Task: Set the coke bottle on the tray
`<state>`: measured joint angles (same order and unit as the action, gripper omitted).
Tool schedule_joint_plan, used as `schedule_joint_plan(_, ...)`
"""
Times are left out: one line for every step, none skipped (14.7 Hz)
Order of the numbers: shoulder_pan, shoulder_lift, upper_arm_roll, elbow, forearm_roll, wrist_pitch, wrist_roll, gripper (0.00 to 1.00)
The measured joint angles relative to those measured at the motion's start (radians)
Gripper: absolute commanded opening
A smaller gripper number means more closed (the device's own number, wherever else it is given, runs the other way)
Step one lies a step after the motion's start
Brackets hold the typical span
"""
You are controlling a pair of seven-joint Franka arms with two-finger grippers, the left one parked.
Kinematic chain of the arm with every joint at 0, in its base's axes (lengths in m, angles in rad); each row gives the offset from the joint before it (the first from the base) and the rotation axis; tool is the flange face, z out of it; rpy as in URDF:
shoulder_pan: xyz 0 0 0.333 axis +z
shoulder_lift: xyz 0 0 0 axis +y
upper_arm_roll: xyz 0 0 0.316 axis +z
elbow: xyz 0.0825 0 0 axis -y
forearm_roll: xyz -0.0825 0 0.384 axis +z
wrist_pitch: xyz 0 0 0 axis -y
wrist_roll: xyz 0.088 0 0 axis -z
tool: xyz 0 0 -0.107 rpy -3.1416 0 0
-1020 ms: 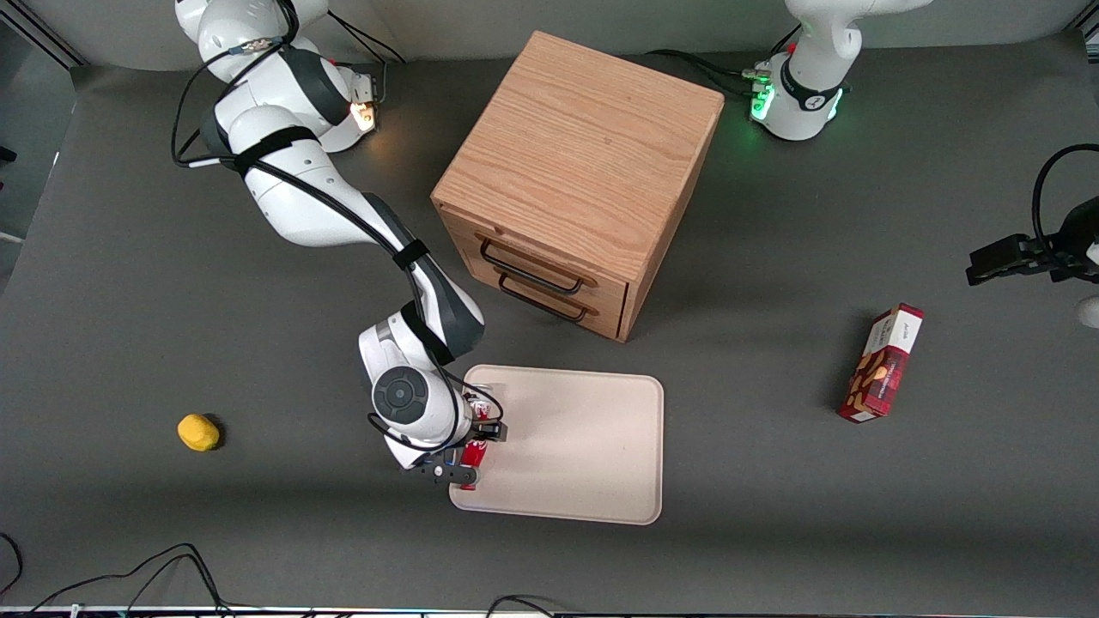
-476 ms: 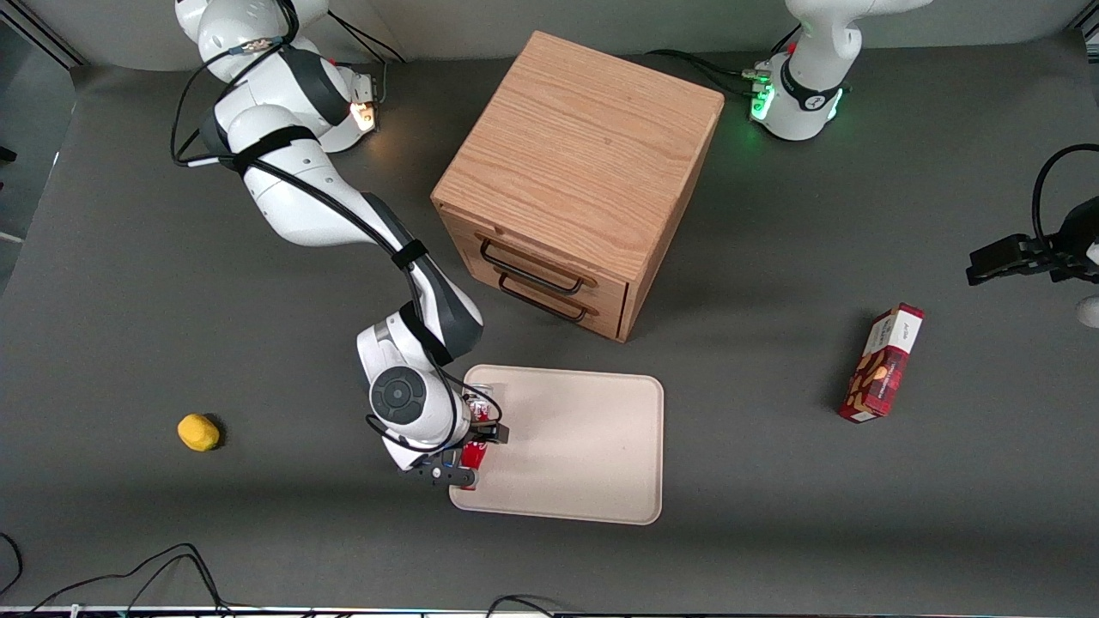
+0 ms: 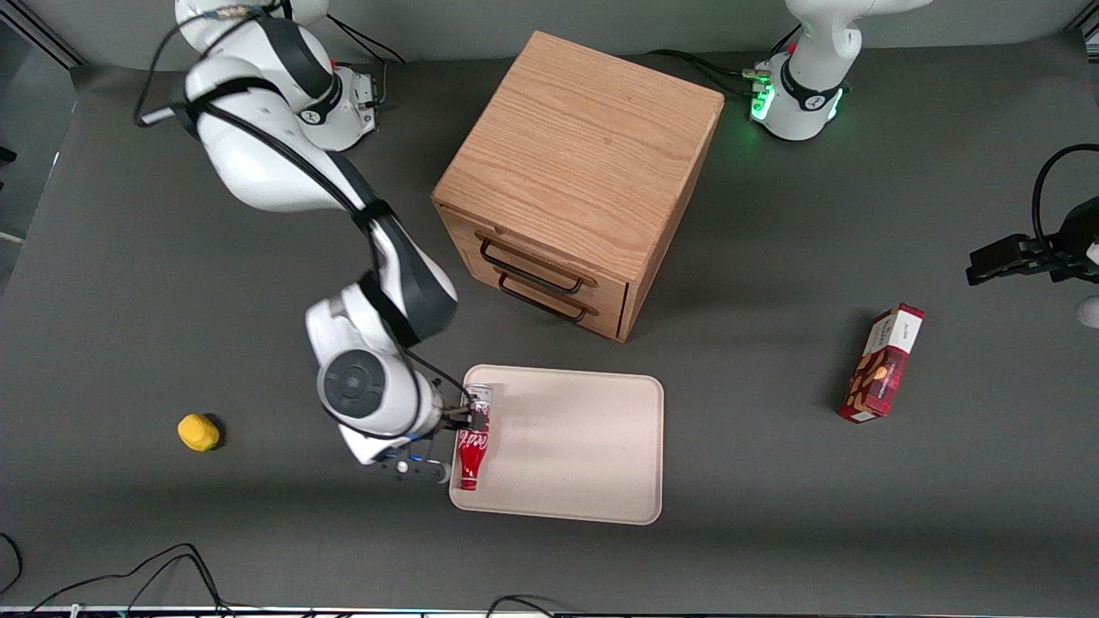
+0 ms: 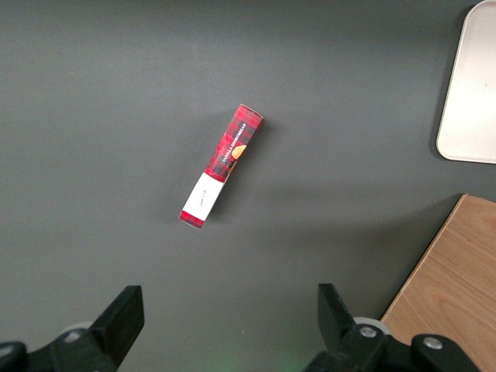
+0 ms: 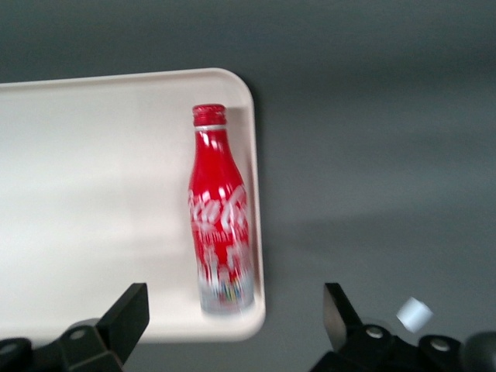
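Now the coke bottle (image 3: 473, 438) lies flat on the tray (image 3: 584, 446), along the tray's edge toward the working arm's end of the bench (image 3: 773, 515), its narrow red neck pointing nearer the front camera and its clear silvery base farther from it. Its glossy red body carries white script lettering, read most plainly in the right wrist view, where the bottle (image 5: 219, 232) rests just inside the low raised rim near a rounded corner of the tray (image 5: 93, 194). The tray is a flat, matte, pale beige-pink rectangle. The gripper (image 3: 434, 446) hangs just beside that same tray edge, over the dark bench, and its jaws stand spread wide with nothing between them; the wrist view shows the two black fingers (image 5: 124, 318) well apart, with the bottle lying free between them farther on. A wooden drawer cabinet (image 3: 575, 180) with visible oak grain and two dark wire handles stands near the tray, farther from the front camera. A small yellow rounded object (image 3: 198, 432) sits toward the working arm's end. A red tartan snack box (image 3: 882, 363) lies toward the parked arm's end; the left wrist view shows its long printed face with a white label panel (image 4: 203, 195).
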<state>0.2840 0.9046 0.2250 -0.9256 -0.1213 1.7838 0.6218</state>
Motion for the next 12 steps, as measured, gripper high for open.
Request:
schedule_joint_plan(-0.042, -0.067, 0.030, -0.056, 0.001, -0.025, -0.007, 1.00)
schedule_joint_plan(-0.090, -0.136, 0.058, -0.127, 0.002, -0.037, -0.021, 1.00)
schedule_joint_plan(-0.137, -0.202, 0.079, -0.205, 0.002, -0.039, -0.043, 1.00)
schedule_joint_plan(-0.178, -0.269, 0.093, -0.284, 0.003, -0.039, -0.073, 1.00)
schedule_joint_plan(-0.206, -0.334, 0.096, -0.358, 0.006, -0.039, -0.102, 1.00)
schedule_joint_plan(-0.222, -0.394, 0.092, -0.421, 0.009, -0.039, -0.120, 1.00)
schedule_joint_plan(-0.226, -0.453, 0.076, -0.477, 0.016, -0.040, -0.134, 1.00)
schedule_joint_plan(-0.224, -0.508, 0.051, -0.526, 0.036, -0.041, -0.158, 1.00)
schedule_joint_plan(-0.222, -0.562, 0.021, -0.569, 0.060, -0.046, -0.191, 1.00)
schedule_joint_plan(-0.220, -0.618, -0.014, -0.610, 0.083, -0.060, -0.236, 1.00)
schedule_joint_plan(-0.218, -0.678, -0.054, -0.650, 0.104, -0.076, -0.284, 1.00)
schedule_joint_plan(-0.210, -0.739, -0.099, -0.690, 0.127, -0.087, -0.323, 1.00)
